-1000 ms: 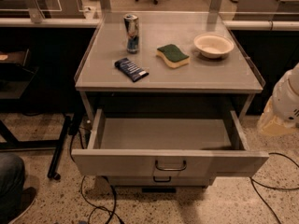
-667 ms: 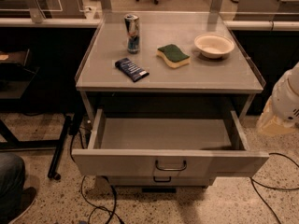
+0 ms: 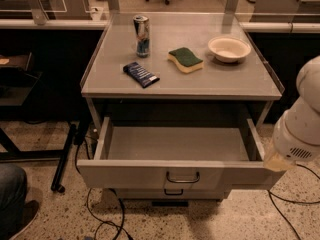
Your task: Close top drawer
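Only the arm has moved: top drawer (image 3: 135, 174) stands open toward camera, long axis left-right; gripper visible below arm (image 3: 301, 126).

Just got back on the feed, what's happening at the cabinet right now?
The top drawer is pulled well out of the cabinet and is not yet closed. The robot's arm comes in at the right of the view. Its gripper sits low by that end of the drawer front, near or against it; contact can't be confirmed. On the cabinet top, a can, a sponge, a bowl and a dark packet lie away from the arm.
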Robot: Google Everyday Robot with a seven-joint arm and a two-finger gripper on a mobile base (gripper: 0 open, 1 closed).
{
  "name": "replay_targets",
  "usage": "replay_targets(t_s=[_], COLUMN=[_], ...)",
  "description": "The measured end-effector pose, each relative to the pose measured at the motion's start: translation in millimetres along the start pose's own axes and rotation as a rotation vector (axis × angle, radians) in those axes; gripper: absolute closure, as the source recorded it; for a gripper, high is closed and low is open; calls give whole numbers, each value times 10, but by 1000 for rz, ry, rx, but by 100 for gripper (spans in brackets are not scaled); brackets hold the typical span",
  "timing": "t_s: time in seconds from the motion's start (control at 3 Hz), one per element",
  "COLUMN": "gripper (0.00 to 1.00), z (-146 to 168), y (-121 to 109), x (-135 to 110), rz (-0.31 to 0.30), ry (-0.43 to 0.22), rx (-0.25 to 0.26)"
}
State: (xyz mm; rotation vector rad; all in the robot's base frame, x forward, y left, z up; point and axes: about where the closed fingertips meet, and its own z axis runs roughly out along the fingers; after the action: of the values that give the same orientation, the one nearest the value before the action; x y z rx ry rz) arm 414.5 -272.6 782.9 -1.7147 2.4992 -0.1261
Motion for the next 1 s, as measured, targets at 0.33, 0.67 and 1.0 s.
replay_targets(t_s=[0.33,0.67,1.0], gripper=[100,100,100], z=[312,315,403], y=[79,81,126], x=[-12,-13,-23], rz=[13,13,6], ry=[7,8,11], rx=[-48,-48,-67])
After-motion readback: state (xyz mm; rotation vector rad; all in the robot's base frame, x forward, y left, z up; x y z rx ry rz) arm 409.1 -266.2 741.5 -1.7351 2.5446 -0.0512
